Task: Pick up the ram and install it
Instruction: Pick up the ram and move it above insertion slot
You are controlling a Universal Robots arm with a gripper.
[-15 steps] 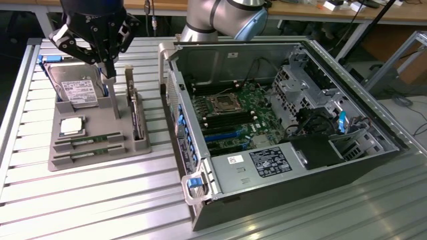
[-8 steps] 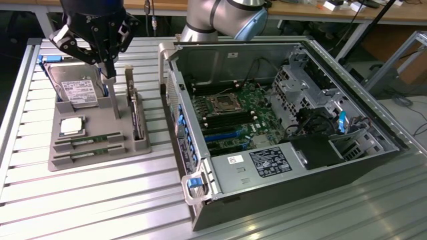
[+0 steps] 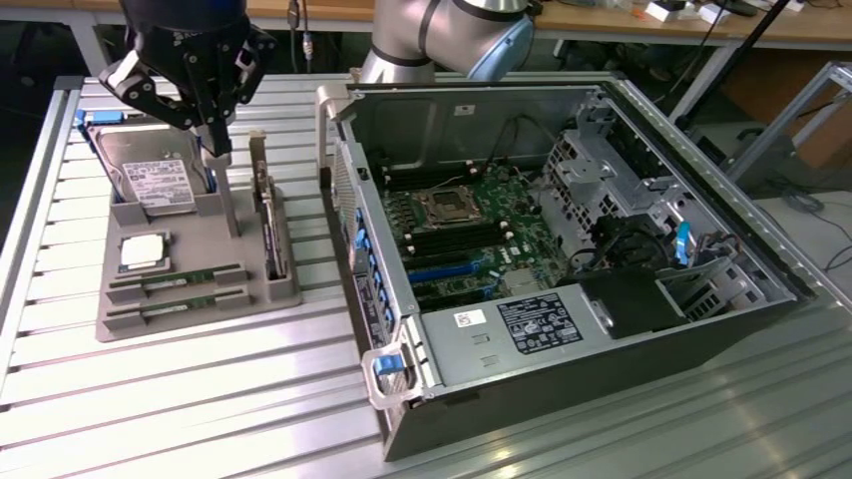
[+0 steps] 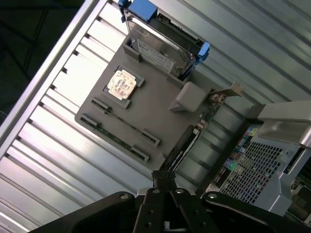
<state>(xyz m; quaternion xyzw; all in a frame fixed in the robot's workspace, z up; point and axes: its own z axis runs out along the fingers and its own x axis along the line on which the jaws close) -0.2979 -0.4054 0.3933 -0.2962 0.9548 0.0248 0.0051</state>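
Two ram sticks [image 3: 178,280] stand on edge, crosswise, at the tray [image 3: 200,238] end opposite the hard drive [image 3: 154,182]. Jaws hang near the drive, shut, empty.

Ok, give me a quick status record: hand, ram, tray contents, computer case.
hand: shut, raised over the tray, beside the hard drive, apart from the ram
ram: two sticks standing side by side in the tray's slots, at the end nearest the exterior camera
tray, other contents: processor chip, upright expansion card
computer case: side open, motherboard exposed, on the exterior view's right of the tray
task status: ram not yet picked up
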